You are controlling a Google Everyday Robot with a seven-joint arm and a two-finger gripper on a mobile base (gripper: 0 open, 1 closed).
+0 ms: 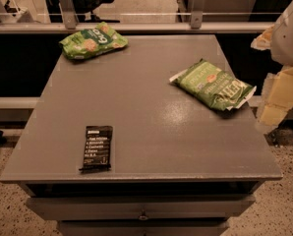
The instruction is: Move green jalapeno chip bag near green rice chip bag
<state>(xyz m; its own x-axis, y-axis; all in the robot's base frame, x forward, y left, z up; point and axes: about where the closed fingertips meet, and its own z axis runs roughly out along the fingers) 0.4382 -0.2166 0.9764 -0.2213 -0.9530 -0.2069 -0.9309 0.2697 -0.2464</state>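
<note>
The green jalapeno chip bag (213,84), olive green with white ends and a small orange-red emblem, lies flat on the right side of the grey table (146,127). The green rice chip bag (93,40), bright green with pictures of round cakes, lies at the table's far left corner. My gripper (277,104) hangs off the table's right edge, just right of the jalapeno bag and apart from it. It holds nothing that I can see.
A black snack bar (97,147) lies near the table's front left edge. A drawer with a small knob (143,215) sits under the tabletop. A rail and glass partition (136,26) run behind the table.
</note>
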